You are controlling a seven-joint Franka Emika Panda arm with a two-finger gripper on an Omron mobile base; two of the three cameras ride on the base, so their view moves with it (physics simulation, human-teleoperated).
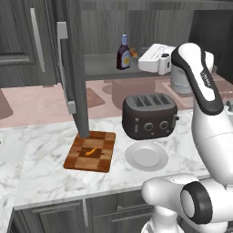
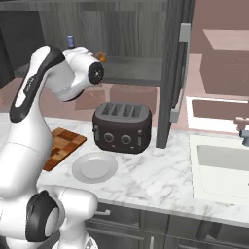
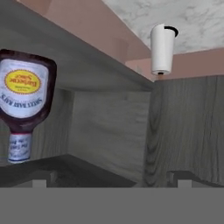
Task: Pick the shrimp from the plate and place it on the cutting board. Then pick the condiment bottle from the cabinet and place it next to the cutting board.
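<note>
Jaws are standing wide apart with nothing between them, so you are holding nothing yet.

From the left base camera, you are looking at the small curved orange shrimp [image 1: 92,151] lying on the checkered light-and-dark wooden cutting board [image 1: 103,157], which is resting on the white marble table [image 1: 41,159]. Just beside it the round pale grey plate [image 1: 146,157] is sitting bare, near the dark four-slot toaster [image 1: 149,116]. The dark reddish-brown condiment bottle [image 1: 123,53] is standing upright on the grey shelf of the dark wood-grain cabinet [image 1: 100,63].

From the right base camera, the white arm is covering part of the board.

Through the hand camera, the bottle is appearing inverted at the left, apart from your dark fingertips [image 3: 38,179].
</note>
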